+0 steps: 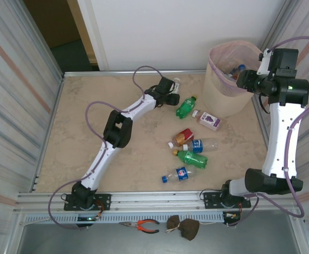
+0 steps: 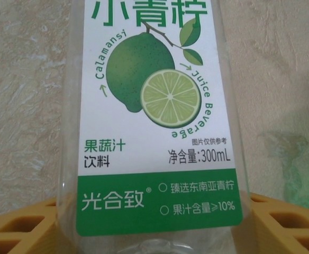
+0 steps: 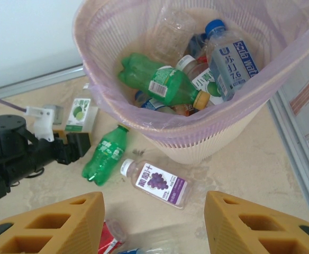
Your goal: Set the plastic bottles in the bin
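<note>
**Yellow fingers (image 2: 22, 227) flank the lime-label bottle (image 2: 154, 106) at the far edge**

The left gripper (image 2: 153, 225) is stretched right out to the far edge of the table (image 1: 75, 137), and the lime-label bottle lies between its two fingers. Each one sits hard by the bottle's side. Whether they press on it or only stand beside it, I cannot tell.

On that arm's left the table is bare stone-pattern surface, wide open out to the left rail.

On the other side, the right gripper (image 3: 154, 211) hangs high beside the bin (image 1: 220, 98). Its fingers stand well apart with nothing between them. The bin fills the far right corner, close to the right rail, with its pink liner (image 3: 85, 47) folded over the rim. Inside is a heap of bottles, among them a green one (image 3: 154, 79) and a blue-capped one (image 3: 226, 58).

The floor around the bin is tighter. A green bottle (image 1: 186, 107) and a purple-label bottle (image 1: 207, 120) lie just beside its base.

Nearer the middle, a red-label bottle (image 1: 183, 137), a clear bottle with a blue label (image 1: 203, 144) and a second green bottle (image 1: 192, 157) bunch together. A small blue-label bottle (image 1: 178, 174) lies close to the near edge, between the two arm bases.
</note>
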You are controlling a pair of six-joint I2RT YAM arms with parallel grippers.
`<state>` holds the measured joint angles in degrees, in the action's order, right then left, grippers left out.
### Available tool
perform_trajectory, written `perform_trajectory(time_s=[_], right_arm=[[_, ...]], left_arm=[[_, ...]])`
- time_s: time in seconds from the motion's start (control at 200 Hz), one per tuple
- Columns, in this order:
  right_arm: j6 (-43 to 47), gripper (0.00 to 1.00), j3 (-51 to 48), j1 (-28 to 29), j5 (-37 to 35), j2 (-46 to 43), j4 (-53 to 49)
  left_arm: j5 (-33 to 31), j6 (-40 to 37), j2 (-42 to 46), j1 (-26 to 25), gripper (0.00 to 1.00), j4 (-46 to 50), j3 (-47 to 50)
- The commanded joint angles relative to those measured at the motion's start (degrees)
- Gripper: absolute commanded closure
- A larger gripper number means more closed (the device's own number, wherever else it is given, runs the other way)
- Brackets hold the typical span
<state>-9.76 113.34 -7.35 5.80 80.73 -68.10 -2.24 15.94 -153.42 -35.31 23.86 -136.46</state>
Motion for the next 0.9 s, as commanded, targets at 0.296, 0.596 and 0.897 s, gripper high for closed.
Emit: perform_trajectory(time_s=[0.296, 0.596, 0.897], right_arm=[[0.36, 0.48, -1.89, 1.20, 1.78, -2.09, 2.63], [-3.69, 0.48, -7.49, 1.37, 10.07, -5.04, 7.82], [-15.58, 0.45, -21.64, 2.50, 24.08, -12.82, 28.90]], left_arm=[[1.60, -8.58, 16.86, 1.18, 0.41, -5.90, 18.77], [6.87, -14.94, 36.59, 0.59, 0.46, -15.56, 38.77], [11.89, -18.81, 51.48, -2.52, 0.48, -21.22, 46.28]])
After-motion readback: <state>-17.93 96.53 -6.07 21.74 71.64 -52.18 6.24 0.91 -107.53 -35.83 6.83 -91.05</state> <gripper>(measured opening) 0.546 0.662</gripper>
